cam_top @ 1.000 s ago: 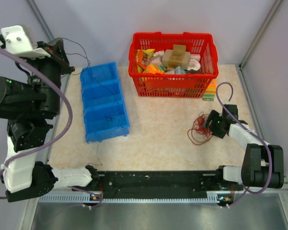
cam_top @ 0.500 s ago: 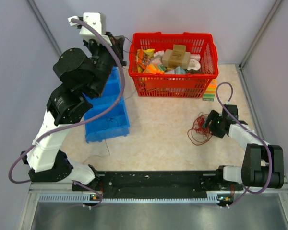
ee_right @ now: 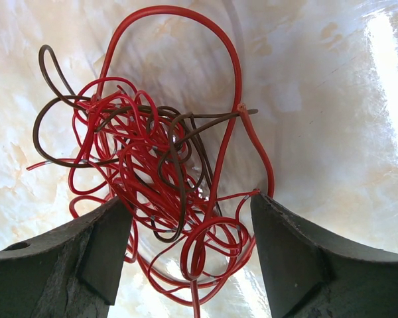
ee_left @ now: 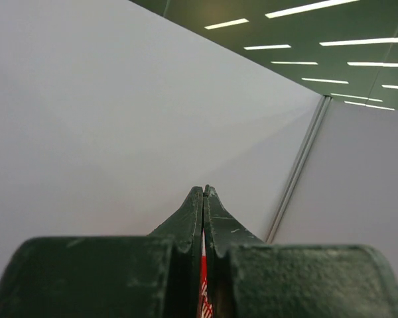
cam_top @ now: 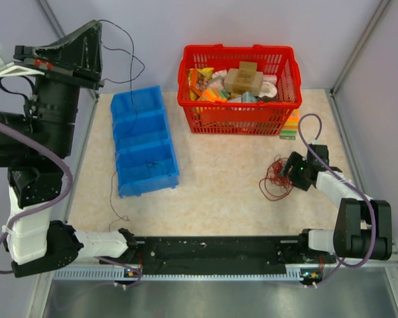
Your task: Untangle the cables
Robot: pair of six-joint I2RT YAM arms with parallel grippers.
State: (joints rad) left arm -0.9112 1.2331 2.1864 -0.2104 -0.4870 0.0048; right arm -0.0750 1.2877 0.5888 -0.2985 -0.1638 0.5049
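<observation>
At right: R grip (ee_right: 189, 207) spread round cables (ee_right: 152, 165) | L grip (ee_left: 203, 193) pinches wire (cam_top: 113, 192)

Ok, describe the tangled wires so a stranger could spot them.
Start at the red basket at the far edge of the table, then come nearer and right to the right pincer. The cables lie flat between its open fingers: a loose knot of thin red and brown loops.

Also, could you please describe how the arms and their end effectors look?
The left arm and right arm have black joint housings, white links and a thick purple hose. The left end effector and right end effector have dark, matte, wedge-shaped fingers.
</observation>
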